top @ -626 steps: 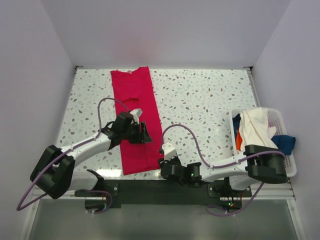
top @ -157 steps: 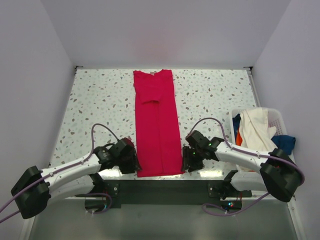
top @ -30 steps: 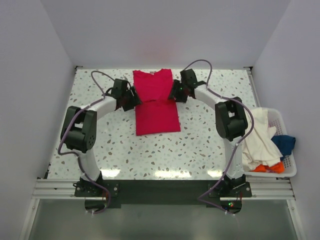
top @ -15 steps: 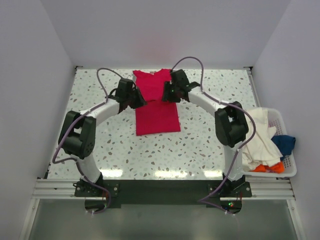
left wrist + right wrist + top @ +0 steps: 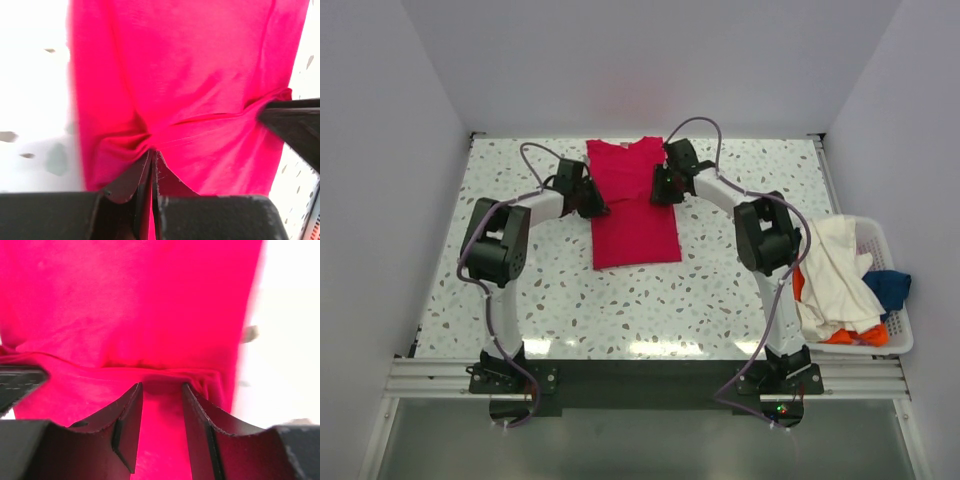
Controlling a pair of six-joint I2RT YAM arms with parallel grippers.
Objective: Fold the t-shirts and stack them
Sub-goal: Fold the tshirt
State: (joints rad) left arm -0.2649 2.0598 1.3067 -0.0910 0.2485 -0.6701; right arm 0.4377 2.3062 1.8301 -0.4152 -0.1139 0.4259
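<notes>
The crimson-red t-shirt [image 5: 635, 230] lies folded at the far middle of the table, its upper layer's edge lying across the middle. My left gripper [image 5: 592, 203] sits at the shirt's left edge, shut and pinching a puckered bit of the red cloth [image 5: 190, 65] at its tips [image 5: 151, 151]. My right gripper [image 5: 658, 192] sits at the shirt's right edge. Its jaws [image 5: 161, 390] are open and straddle the fold's edge, with red cloth [image 5: 130, 300] between them. The cream-white t-shirt [image 5: 835, 270], dark blue t-shirt [image 5: 890, 285] and orange t-shirt [image 5: 850, 337] lie heaped in the basket.
The white slatted basket [image 5: 900, 340] stands at the table's right edge, near the front. The speckled tabletop [image 5: 620, 310] spreads in front of the red shirt. White walls close the table at the back and both sides.
Over the last second both grippers have shifted inward onto the shirt's side edges and the arms' elbows have swung. The shirt stays folded in the same place.
</notes>
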